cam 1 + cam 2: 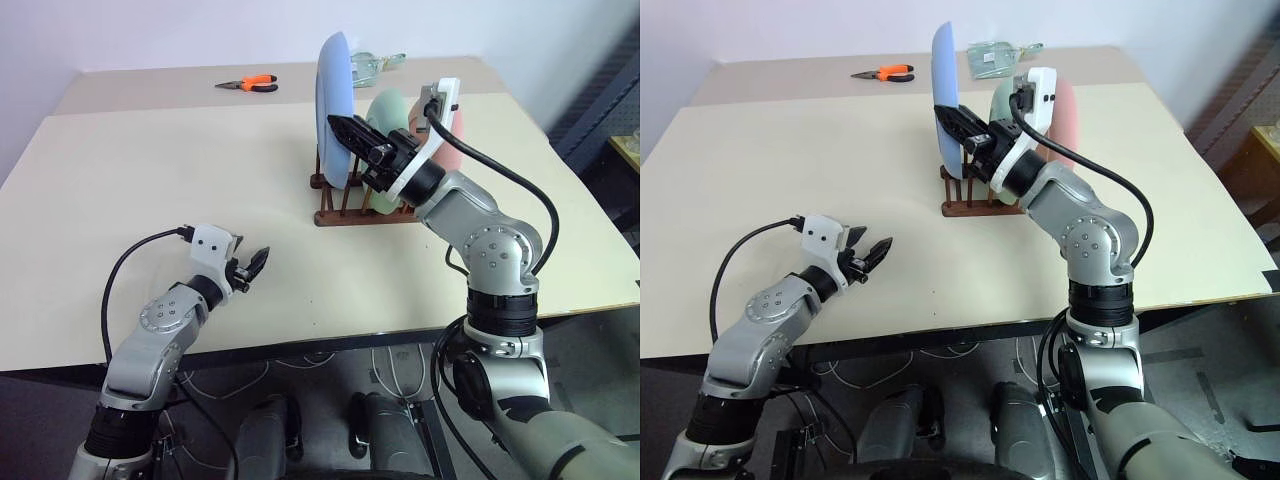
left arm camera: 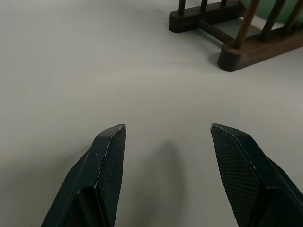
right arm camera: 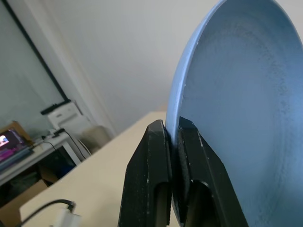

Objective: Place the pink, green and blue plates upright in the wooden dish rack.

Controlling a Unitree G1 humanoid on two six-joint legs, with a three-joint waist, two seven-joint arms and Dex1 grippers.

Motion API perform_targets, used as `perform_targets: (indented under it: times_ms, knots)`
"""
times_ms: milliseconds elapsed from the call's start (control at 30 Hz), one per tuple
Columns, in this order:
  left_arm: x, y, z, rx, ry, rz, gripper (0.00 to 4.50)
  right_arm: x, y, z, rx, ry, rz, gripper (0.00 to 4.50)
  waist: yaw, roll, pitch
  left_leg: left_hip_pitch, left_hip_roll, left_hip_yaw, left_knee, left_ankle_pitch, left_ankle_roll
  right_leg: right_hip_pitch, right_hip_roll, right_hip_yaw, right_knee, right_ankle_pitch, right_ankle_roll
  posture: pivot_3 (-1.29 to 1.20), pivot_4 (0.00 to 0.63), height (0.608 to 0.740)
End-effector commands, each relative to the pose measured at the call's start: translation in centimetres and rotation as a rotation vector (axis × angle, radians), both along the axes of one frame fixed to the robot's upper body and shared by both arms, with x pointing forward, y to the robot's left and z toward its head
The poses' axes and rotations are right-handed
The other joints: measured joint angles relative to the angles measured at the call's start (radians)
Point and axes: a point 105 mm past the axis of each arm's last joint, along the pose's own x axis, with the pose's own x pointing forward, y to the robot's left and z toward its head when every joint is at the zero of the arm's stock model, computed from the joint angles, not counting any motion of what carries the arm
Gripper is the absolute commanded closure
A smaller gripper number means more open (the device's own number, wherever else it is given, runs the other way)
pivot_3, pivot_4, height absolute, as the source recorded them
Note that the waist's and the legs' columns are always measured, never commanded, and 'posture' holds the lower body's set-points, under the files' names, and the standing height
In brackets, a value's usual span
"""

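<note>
The blue plate [image 1: 335,90] stands upright on edge at the left end of the wooden dish rack [image 1: 345,212]. My right gripper [image 1: 340,125] is shut on its rim, and in the right wrist view both fingers [image 3: 151,165] pinch the plate's edge [image 3: 236,118]. The plate's lower edge reaches the pegs; whether it sits in a slot I cannot tell. The green plate [image 1: 385,110] and the pink plate [image 1: 455,135] stand in the rack behind my right arm. My left gripper [image 1: 255,265] hovers open and empty low over the table at the front left, with the rack [image 2: 246,45] ahead of it.
Orange-handled pliers [image 1: 250,83] lie at the back of the cream table [image 1: 150,180]. A clear bottle [image 1: 375,65] lies behind the blue plate. The table's front edge runs below my left arm.
</note>
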Motion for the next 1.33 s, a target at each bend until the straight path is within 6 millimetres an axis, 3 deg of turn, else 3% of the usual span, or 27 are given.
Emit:
perform_targets:
  times_ms: [33, 100, 300, 367, 433, 567, 633, 733, 833, 1067, 1333]
  knots:
    - [-0.1, -0.2, 1.7, -0.006, -0.065, -0.005, 1.56, 0.4, -0.2, 0.2, -0.013, -0.01, -0.019, 4.18, 0.002, 0.0, 0.0, 0.0, 0.0, 0.0, 0.0, 0.0, 0.0, 0.0, 0.0, 0.0, 0.0, 0.0, 0.0, 0.0, 0.15, 0.74]
    - [-0.1, -0.2, 1.8, -0.007, -0.068, -0.003, 1.55, 0.7, -0.3, 0.2, -0.025, -0.011, -0.031, 3.58, 0.002, 0.0, 0.0, 0.0, 0.0, 0.0, 0.0, 0.0, 0.0, 0.0, 0.001, 0.0, 0.0, 0.0, 0.0, 0.0, 0.15, 0.74]
    - [-0.4, -0.3, 1.9, -0.015, -0.07, 0.011, 1.55, 1.0, -1.2, 1.6, -0.168, -0.203, -0.138, 0.62, 0.001, 0.0, 0.0, 0.0, 0.0, 0.0, 0.0, 0.0, 0.0, 0.0, 0.002, 0.0, 0.0, 0.0, 0.0, 0.0, 0.15, 0.74]
    - [-0.5, -0.4, 1.9, -0.014, -0.069, 0.012, 1.55, 0.4, -1.4, 2.0, -0.251, -0.303, -0.149, 0.62, 0.003, 0.0, 0.0, 0.0, 0.0, 0.0, 0.0, 0.0, 0.0, 0.0, 0.002, 0.0, 0.0, 0.0, 0.0, 0.0, 0.15, 0.74]
    - [-0.4, -0.4, 1.8, -0.013, -0.067, 0.016, 1.55, -0.8, -2.8, 3.2, -0.351, -0.459, -0.192, 0.62, 0.003, 0.0, 0.0, 0.0, 0.0, 0.0, 0.001, 0.0, 0.001, 0.001, 0.002, 0.0, -0.001, 0.0, 0.0, 0.0, 0.15, 0.74]
    - [-0.2, -0.2, 1.6, -0.005, -0.062, 0.021, 1.55, -3.7, -7.8, 4.5, -0.381, -0.517, -0.192, 0.62, 0.013, 0.0, 0.0, 0.0, 0.0, 0.0, 0.001, -0.001, 0.001, 0.002, 0.002, -0.001, -0.001, 0.0, 0.001, 0.0, 0.15, 0.74]
    - [0.0, -0.1, 1.3, 0.013, -0.057, 0.018, 1.55, -5.0, -11.3, 3.0, -0.423, -0.436, -0.188, 0.62, 0.023, -0.001, 0.0, 0.001, 0.0, -0.002, 0.002, -0.001, 0.002, 0.004, 0.002, -0.002, -0.002, 0.0, 0.001, 0.0, 0.15, 0.74]
    - [0.3, 0.3, 0.8, 0.06, -0.053, 0.006, 1.55, -6.0, -15.7, -1.7, -0.579, -0.256, -0.232, 0.62, 0.03, -0.001, -0.001, 0.003, 0.0, -0.003, 0.002, -0.002, 0.003, 0.008, -0.001, -0.005, -0.006, 0.0, 0.001, 0.0, 0.15, 0.74]
    - [0.6, 0.5, 0.6, 0.084, -0.054, -0.003, 1.55, -6.3, -18.2, -4.7, -0.633, -0.147, -0.292, 0.62, 0.022, 0.0, -0.001, 0.003, 0.0, -0.003, 0.002, -0.002, 0.004, 0.008, -0.001, -0.004, -0.006, 0.0, 0.001, 0.0, 0.15, 0.74]
    - [0.4, 1.1, 0.1, 0.152, -0.053, -0.018, 1.55, -4.8, -20.3, -8.6, -0.683, -0.069, -0.39, 0.62, 0.021, 0.0, -0.001, 0.004, 0.0, -0.003, 0.002, -0.002, 0.003, 0.007, -0.001, -0.003, -0.003, 0.0, 0.001, 0.0, 0.15, 0.74]
    - [-0.1, 1.4, -0.2, 0.175, -0.066, 0.027, 1.55, -3.0, -20.1, -10.0, -0.699, -0.069, -0.396, 0.62, 0.029, 0.0, -0.001, 0.004, 0.0, -0.003, 0.003, -0.002, 0.003, 0.008, -0.002, -0.004, -0.004, 0.0, 0.001, 0.0, 0.15, 0.74]
